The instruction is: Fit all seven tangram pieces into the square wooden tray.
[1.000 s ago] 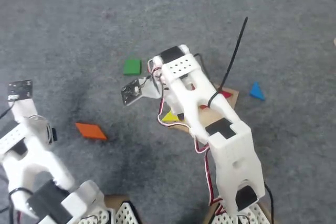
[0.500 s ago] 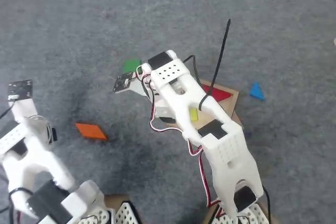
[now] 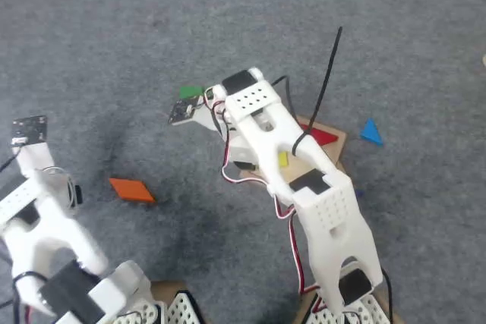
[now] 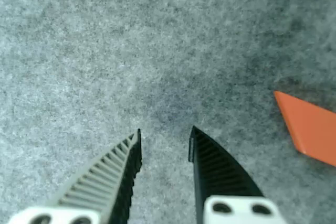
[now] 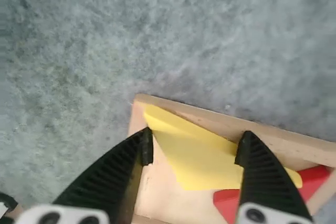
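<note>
Right wrist view: the right gripper (image 5: 195, 145) hangs open above a corner of the square wooden tray (image 5: 220, 121), where a yellow triangle (image 5: 178, 137) lies just beside a red piece (image 5: 231, 203). The left gripper (image 4: 164, 140), jaws apart, is over grey carpet (image 4: 131, 35) near the orange parallelogram (image 4: 310, 127).

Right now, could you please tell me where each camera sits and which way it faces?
High view: fixed above, looking down on the grey carpet; both arms show, the right arm over the wooden tray.
Left wrist view: on the left arm, facing down at carpet; open left tool, orange parallelogram beside.
Right wrist view: on the right arm, facing the tray corner; open right tool over the yellow triangle.
Shared: high and left wrist, the parallelogram; high and right wrist, the tray.
</note>
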